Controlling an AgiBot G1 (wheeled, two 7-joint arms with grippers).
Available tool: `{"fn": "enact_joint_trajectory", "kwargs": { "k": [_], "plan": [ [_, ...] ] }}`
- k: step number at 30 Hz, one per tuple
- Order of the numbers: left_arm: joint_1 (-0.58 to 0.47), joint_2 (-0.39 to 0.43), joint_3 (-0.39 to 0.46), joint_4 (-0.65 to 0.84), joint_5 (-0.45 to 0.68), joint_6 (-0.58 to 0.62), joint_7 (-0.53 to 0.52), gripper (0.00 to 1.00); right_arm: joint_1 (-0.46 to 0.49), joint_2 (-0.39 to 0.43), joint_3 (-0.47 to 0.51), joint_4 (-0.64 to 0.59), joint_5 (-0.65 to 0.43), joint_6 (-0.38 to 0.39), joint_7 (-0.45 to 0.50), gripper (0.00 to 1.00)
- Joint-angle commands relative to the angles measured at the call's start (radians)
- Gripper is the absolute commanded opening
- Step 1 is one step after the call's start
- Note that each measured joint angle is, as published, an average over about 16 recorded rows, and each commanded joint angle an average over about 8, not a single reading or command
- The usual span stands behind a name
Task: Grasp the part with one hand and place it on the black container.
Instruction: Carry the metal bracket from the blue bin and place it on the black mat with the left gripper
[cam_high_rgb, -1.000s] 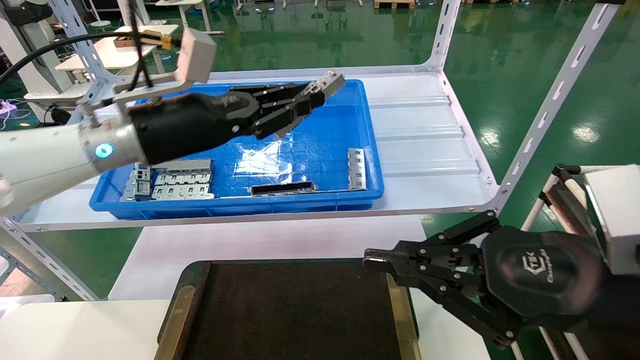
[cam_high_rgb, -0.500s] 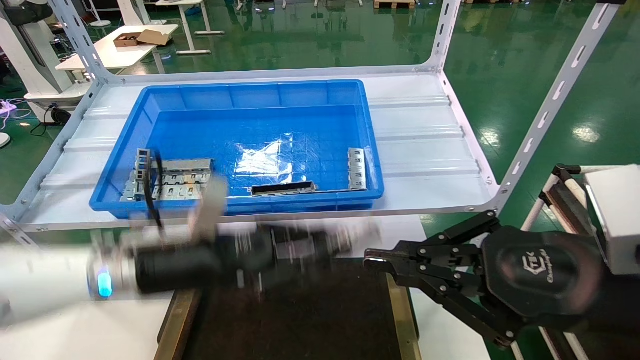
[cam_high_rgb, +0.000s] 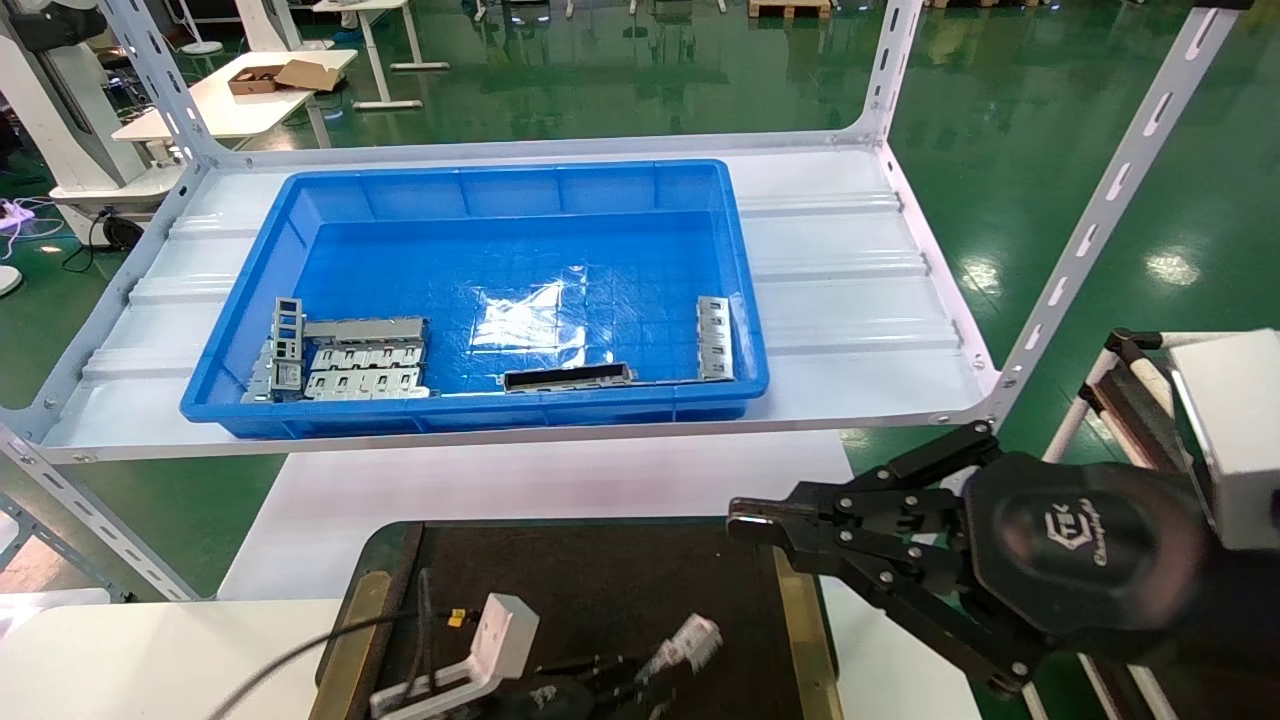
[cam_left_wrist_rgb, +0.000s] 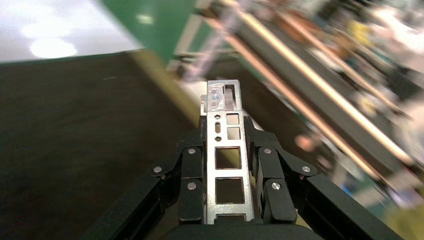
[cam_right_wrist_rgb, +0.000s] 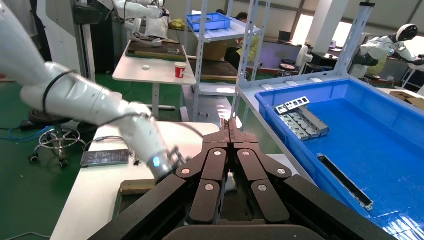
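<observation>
My left gripper is low over the near end of the black container, at the bottom edge of the head view. It is shut on the part, a narrow silvery bar with rectangular window cutouts. In the left wrist view the part lies clamped between both fingers of the left gripper and sticks out past the tips, above the dark tray surface. I cannot tell whether the part touches the tray. My right gripper is shut and empty by the tray's right strip; it also shows in the right wrist view.
A blue bin stands on the white shelf beyond the tray. It holds grey slotted plates, a dark channel bar and another silvery bar. White shelf uprights stand at the right.
My left arm has swung from above the blue bin down and toward me, carrying the part, and is now low over the black tray. The right arm has not moved.
</observation>
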Motion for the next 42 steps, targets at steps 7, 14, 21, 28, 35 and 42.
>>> {"fn": "enact_joint_trajectory", "kwargs": {
  "k": [7, 14, 21, 28, 35, 42],
  "plan": [
    [0.080, 0.160, 0.000, -0.040, 0.048, -0.471, -0.121, 0.00, 0.000, 0.000, 0.000, 0.000, 0.000, 0.000, 0.000, 0.00],
    [0.041, 0.211, 0.112, -0.002, 0.046, -0.729, -0.232, 0.00, 0.000, 0.000, 0.000, 0.000, 0.000, 0.000, 0.000, 0.00],
    [-0.029, 0.215, 0.304, 0.048, -0.043, -0.906, -0.355, 0.00, 0.000, 0.000, 0.000, 0.000, 0.000, 0.000, 0.000, 0.00],
    [-0.081, 0.209, 0.453, 0.045, -0.138, -1.014, -0.411, 0.00, 0.000, 0.000, 0.000, 0.000, 0.000, 0.000, 0.000, 0.00],
    [-0.105, 0.204, 0.538, 0.033, -0.193, -1.067, -0.429, 0.00, 0.000, 0.000, 0.000, 0.000, 0.000, 0.000, 0.000, 0.00],
    [-0.110, 0.203, 0.587, 0.038, -0.215, -1.094, -0.442, 0.00, 0.000, 0.000, 0.000, 0.000, 0.000, 0.000, 0.000, 0.00]
  ]
}}
